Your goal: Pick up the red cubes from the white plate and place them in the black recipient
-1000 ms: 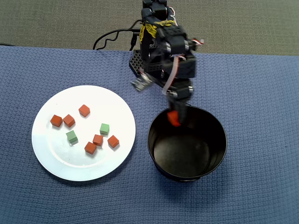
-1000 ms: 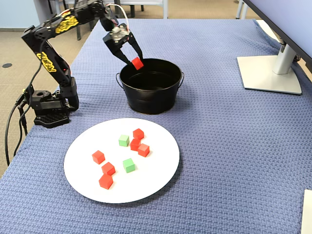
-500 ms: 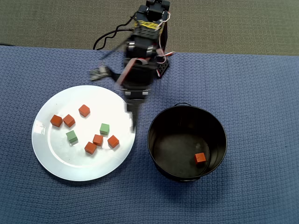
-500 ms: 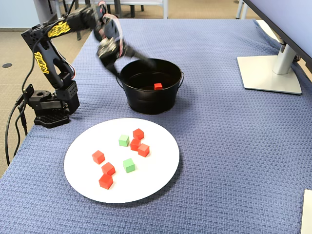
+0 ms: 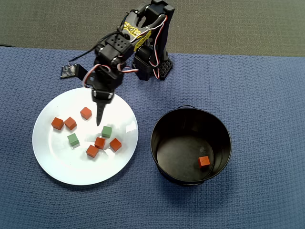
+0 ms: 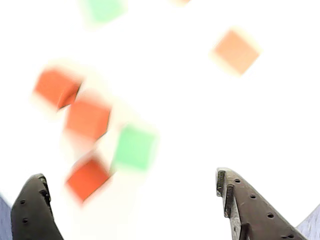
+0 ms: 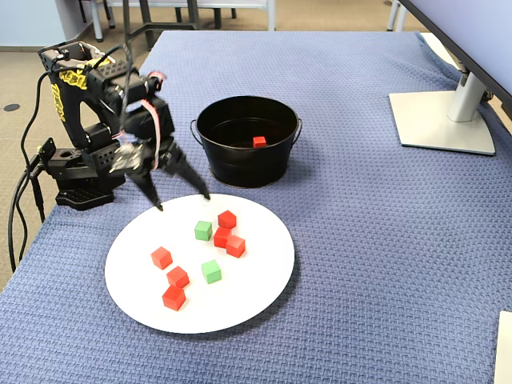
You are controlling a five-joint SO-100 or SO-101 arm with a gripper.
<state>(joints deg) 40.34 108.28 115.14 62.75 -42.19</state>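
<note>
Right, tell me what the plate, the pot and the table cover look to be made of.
White plate: probably glazed ceramic or glossy plastic; it is smooth, with a slight sheen in the overhead view. Black pot: likely painted metal; thin straight walls, a wire handle and a reflective base. Table cover: blue woven fabric, matte, with a visible waffle-like texture.

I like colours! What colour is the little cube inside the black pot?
Orange-red. The cube shows best in the overhead view.

Overhead straight down; fixed oblique from table side; wrist close above white plate [image 6: 190, 125], shared by all.
</note>
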